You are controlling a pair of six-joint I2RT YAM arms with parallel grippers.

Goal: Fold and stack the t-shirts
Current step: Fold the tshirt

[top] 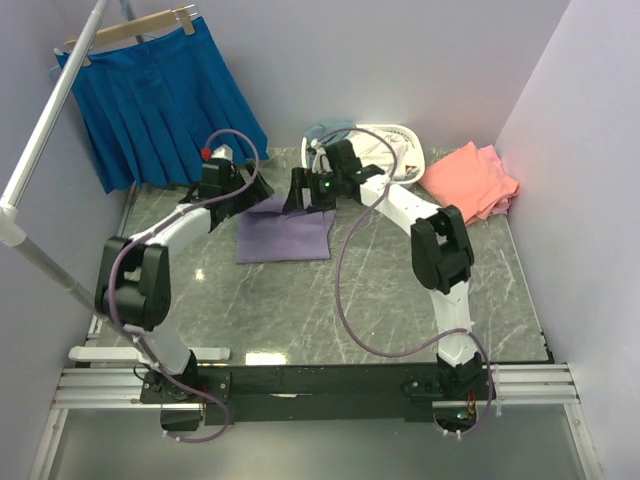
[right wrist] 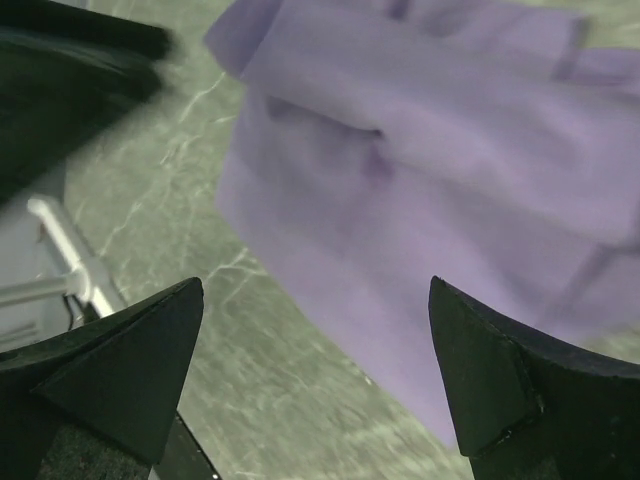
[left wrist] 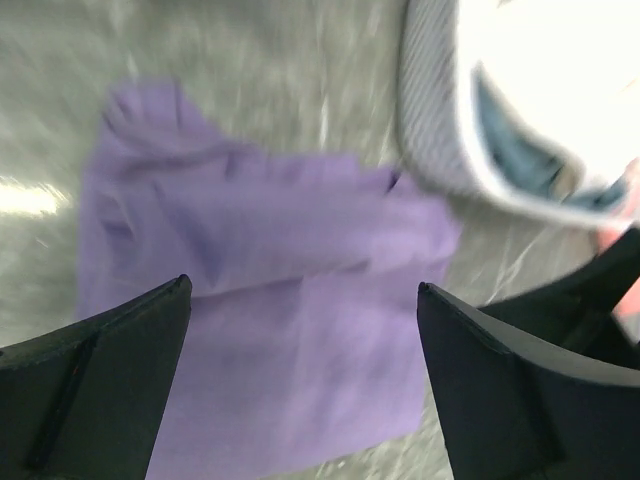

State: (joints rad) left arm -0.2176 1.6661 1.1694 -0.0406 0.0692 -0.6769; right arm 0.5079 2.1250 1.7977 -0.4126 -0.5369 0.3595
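- The left gripper (left wrist: 305,290) is held wide open and empty above the lavender t-shirt (top: 285,232).
- The right gripper (right wrist: 315,285) is likewise spread wide, with nothing gripped, above the same shirt.
- The shirt is laid as a rough rectangle on the table (top: 380,290).
- Coral-pink t-shirts (top: 472,180) are piled at the far right, well apart.

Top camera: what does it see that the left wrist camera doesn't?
Only the top view shows the bright blue pleated skirt on its wooden hanger. Only the left wrist view shows up close that the left gripper has its black fingers wide apart above the cloth. Both show the lavender-purple t-shirt and the white plastic lattice basket.
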